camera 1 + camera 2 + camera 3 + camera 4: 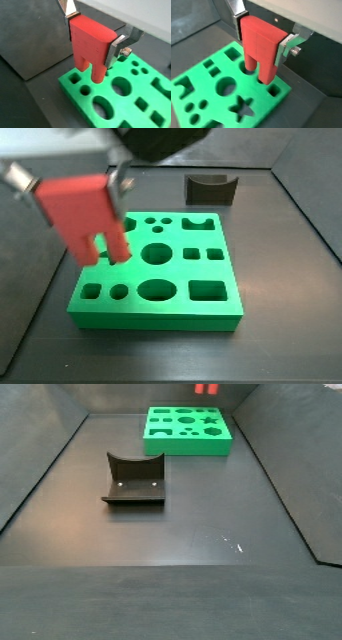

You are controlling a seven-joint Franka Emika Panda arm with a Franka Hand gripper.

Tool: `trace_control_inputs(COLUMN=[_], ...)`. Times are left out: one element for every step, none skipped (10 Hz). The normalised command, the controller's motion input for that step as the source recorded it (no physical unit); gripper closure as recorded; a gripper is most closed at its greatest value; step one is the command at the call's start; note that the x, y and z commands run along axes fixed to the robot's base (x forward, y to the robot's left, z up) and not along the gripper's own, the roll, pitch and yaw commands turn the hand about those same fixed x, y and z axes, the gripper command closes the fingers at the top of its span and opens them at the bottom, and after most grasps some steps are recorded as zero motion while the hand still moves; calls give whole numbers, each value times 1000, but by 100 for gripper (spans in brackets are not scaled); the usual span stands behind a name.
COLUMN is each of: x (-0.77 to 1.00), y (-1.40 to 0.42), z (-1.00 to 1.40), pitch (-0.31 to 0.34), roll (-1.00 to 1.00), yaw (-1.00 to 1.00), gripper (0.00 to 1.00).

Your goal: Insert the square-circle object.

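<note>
My gripper point(93, 34) is shut on the red square-circle object point(90, 45), a flat red slab with two legs pointing down. The silver fingers point(117, 48) clamp its two sides in both wrist views, where the gripper point(262, 34) holds the object point(261, 45) upright. The legs hang above the green block point(70, 82) with shaped holes, near one corner point(254, 90). The tips are not yet inside the holes. In a side view the gripper point(70, 178) holds the object point(78, 213) over the block's point(160, 316) left edge.
The dark fixture point(134, 481) stands on the floor apart from the green block point(187, 449), and shows behind the block in a side view point(211, 188). Dark walls enclose the floor. The object's legs point(207, 389) show at the frame's edge.
</note>
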Motion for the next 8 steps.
trace_control_inputs(x=[-166, -129, -103, 0, 83, 37, 0, 91], y=[-37, 0, 0, 0, 0, -11, -86, -91], z=[-717, -611, -560, -526, -526, -560, -520, -449], pitch=[-169, -147, -150, -127, -36, -4, 0, 0], roll=[-149, -243, -269, -117, -4, 0, 130, 91], yaw=[-257, -229, -183, -111, -34, 0, 43, 17], gripper=[100, 100, 100, 100, 100, 100, 100, 100])
